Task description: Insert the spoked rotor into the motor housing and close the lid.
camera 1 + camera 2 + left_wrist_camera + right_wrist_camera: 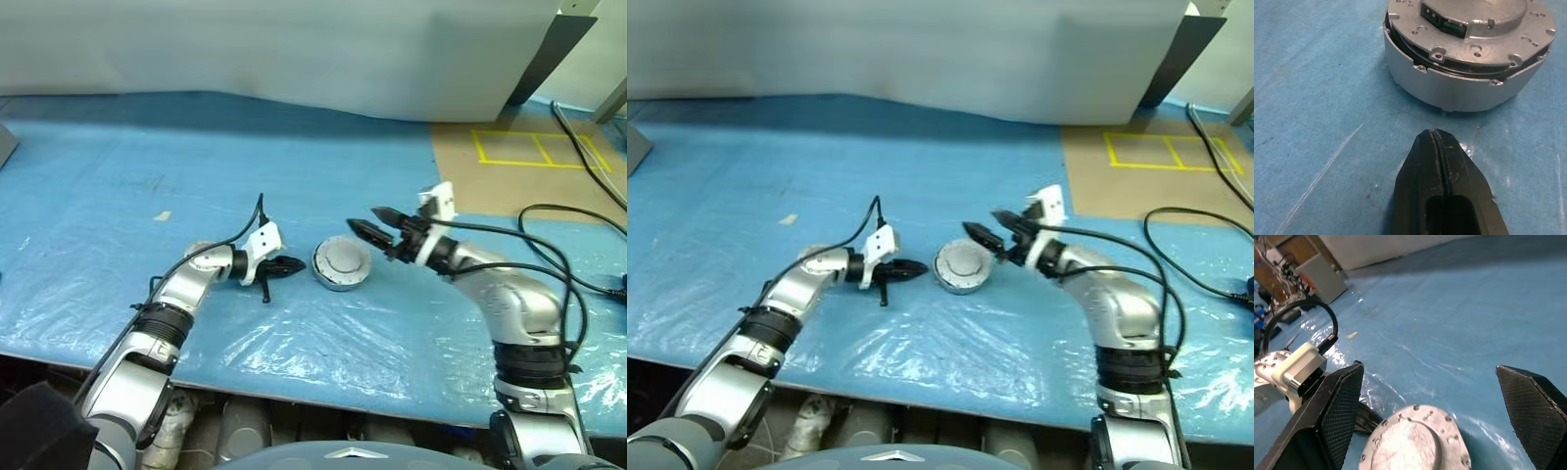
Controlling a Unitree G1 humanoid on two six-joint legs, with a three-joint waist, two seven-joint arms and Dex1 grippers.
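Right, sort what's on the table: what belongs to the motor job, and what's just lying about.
Job:
- motor housing, lid resting on it, not fully closed
- left gripper, shut, beside the housing
- right gripper, open, just off the housing

Lying about:
- scrap of tape on the blue sheet
- black cables
- yellow tape outline

Setting: a robotics lab or test workshop, as you can see from the fittings. You have a worktable (118, 157) wrapped in blue plastic sheet (323, 343), a plain white panel (294, 49) behind it, a brown patch on the tabletop marked with yellow tape squares (534, 149), loose black cables (578, 225) trailing over the edge, and a grey equipment box (1325, 276) with tangled wiring (1273, 259) beyond the table.
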